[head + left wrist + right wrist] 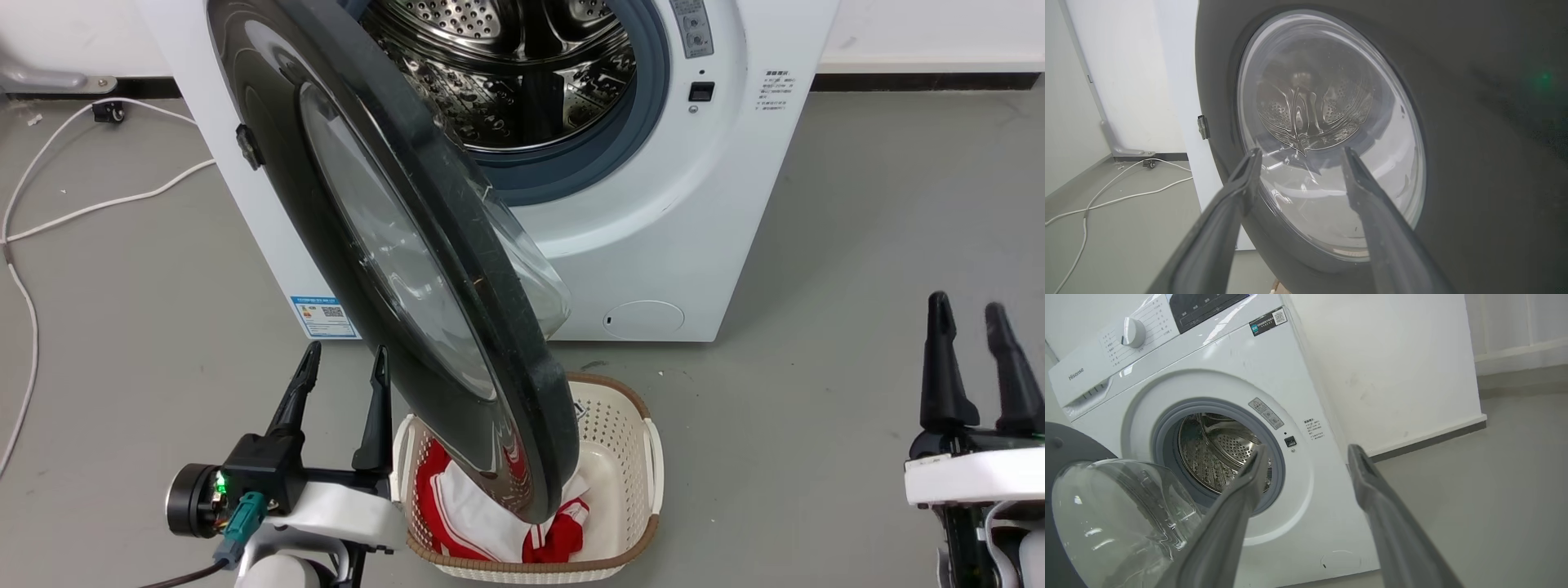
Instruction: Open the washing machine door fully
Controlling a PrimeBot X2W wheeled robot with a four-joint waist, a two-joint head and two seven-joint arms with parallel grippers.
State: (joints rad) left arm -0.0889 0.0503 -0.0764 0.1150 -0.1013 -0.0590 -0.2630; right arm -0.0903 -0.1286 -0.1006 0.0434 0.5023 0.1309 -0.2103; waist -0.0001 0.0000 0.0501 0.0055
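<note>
Spread empty, the dark two-fingered left gripper [346, 353] is hovering with the half-open glossy black round washing machine door [392, 245] just ahead of it, likely heavy, stiff, slick, best pushed at the rim [535, 408].

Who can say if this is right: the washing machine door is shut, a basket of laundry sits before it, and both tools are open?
No: the head view shows the washing machine door swung open, baring the drum. The basket of laundry and the open left tool and right tool are as stated.
</note>
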